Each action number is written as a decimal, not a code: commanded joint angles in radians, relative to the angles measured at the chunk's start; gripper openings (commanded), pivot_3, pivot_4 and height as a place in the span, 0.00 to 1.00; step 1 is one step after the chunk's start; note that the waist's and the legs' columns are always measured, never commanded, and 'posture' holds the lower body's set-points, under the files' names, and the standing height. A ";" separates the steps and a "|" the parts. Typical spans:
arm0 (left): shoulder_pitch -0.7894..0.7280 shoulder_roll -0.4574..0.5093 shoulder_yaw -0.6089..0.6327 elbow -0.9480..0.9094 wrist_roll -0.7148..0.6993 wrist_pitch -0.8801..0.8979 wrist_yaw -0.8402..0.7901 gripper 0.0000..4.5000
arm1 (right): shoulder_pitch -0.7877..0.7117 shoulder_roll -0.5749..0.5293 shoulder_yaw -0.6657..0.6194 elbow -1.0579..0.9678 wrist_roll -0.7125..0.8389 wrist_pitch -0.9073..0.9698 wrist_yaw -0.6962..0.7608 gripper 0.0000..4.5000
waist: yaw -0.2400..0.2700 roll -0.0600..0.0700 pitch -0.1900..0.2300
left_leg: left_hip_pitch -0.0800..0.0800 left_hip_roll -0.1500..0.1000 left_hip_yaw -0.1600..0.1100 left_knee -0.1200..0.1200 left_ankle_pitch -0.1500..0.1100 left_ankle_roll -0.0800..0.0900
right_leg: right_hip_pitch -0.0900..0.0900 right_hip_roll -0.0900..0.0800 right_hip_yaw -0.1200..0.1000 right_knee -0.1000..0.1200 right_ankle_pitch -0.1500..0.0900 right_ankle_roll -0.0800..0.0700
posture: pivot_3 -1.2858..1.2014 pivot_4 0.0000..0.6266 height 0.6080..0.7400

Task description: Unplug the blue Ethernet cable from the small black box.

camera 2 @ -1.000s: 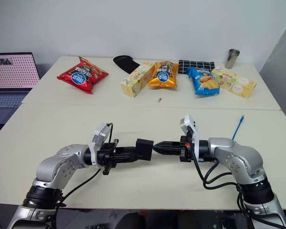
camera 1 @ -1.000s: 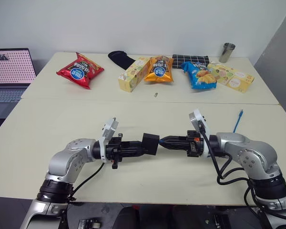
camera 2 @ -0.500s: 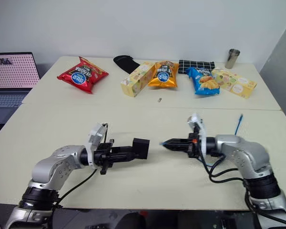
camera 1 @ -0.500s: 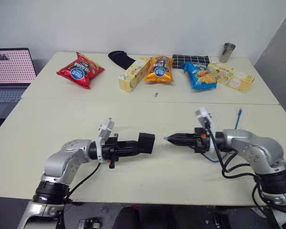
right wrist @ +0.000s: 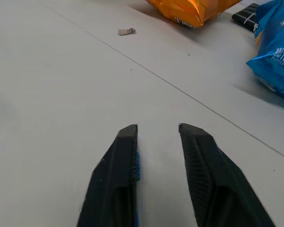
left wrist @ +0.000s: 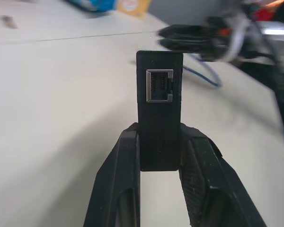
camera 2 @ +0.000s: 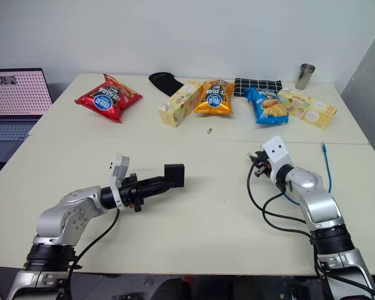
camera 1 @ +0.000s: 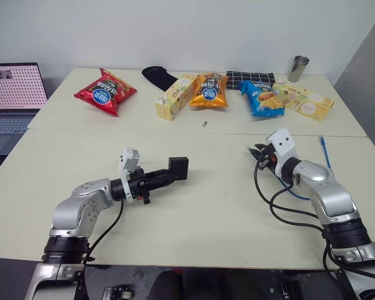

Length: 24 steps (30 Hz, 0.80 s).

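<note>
My left end effector (left wrist: 158,156) is squeezed tight on the small, flat, matte black box (left wrist: 159,113), holding it up in the air above the pale cream bench (camera 1: 194,206). The little silver hole on the end of the box has nothing in it, so I think the unplugging is done.

My right end effector (right wrist: 156,135) has its two black fingers apart. A bit of blue sits against the inside of one finger (right wrist: 120,161). I cannot tell if that bit is stuck there or just resting.

The thin, bright blue Ethernet cable (camera 1: 324,147) lies on the bench by my right arm, well apart from the box. It looks light and bendy, so it will flop if I lift it. The plug is the best place to grab, because it is hard. The box looks light and stiff, and its flat sides are good to pinch.
</note>
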 commanded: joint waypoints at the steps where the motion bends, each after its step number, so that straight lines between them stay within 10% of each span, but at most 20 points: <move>1: -0.039 -0.024 0.015 0.026 0.046 -0.071 0.056 0.17 | -0.006 -0.019 -0.021 -0.112 0.027 -0.005 0.062 0.52 | 0.000 0.000 0.000 | 0.000 0.000 0.000 0.000 0.000 0.000 | 0.000 0.000 0.000 0.000 0.000 0.000 | 0.52 0.24 1.00; 6: -0.071 -0.092 -0.008 0.130 0.228 -0.371 0.199 0.17 | 0.029 -0.060 -0.028 -0.321 0.248 0.127 0.270 0.74 | 0.002 0.000 0.000 | 0.000 0.000 0.000 0.000 0.000 0.000 | 0.000 0.000 0.000 -0.001 0.000 0.000 | 0.52 0.24 1.00; 13: -0.148 -0.214 0.014 0.432 0.380 -0.730 0.436 0.17 | -0.015 -0.058 -0.014 -0.415 0.313 0.264 0.257 0.74 | 0.004 -0.001 0.000 | 0.000 0.000 0.000 0.001 0.000 0.000 | 0.001 -0.001 0.000 -0.001 0.000 0.000 | 0.52 0.24 1.00; 20: -0.157 -0.240 0.032 0.590 0.369 -0.733 0.450 0.17 | -0.032 -0.057 -0.003 -0.418 0.291 0.292 0.239 0.74 | 0.003 -0.001 0.000 | 0.000 0.000 0.000 0.000 0.000 0.000 | 0.000 -0.001 -0.001 -0.001 0.000 0.000 | 0.52 0.24 1.00; 24: -0.117 -0.217 0.034 0.545 0.359 -0.707 0.416 0.44 | -0.028 -0.059 -0.004 -0.430 0.291 0.307 0.233 0.75 | 0.002 -0.001 -0.001 | 0.001 0.000 0.000 0.000 0.000 0.000 | 0.001 -0.001 -0.001 0.000 0.000 0.000 | 0.52 0.24 1.00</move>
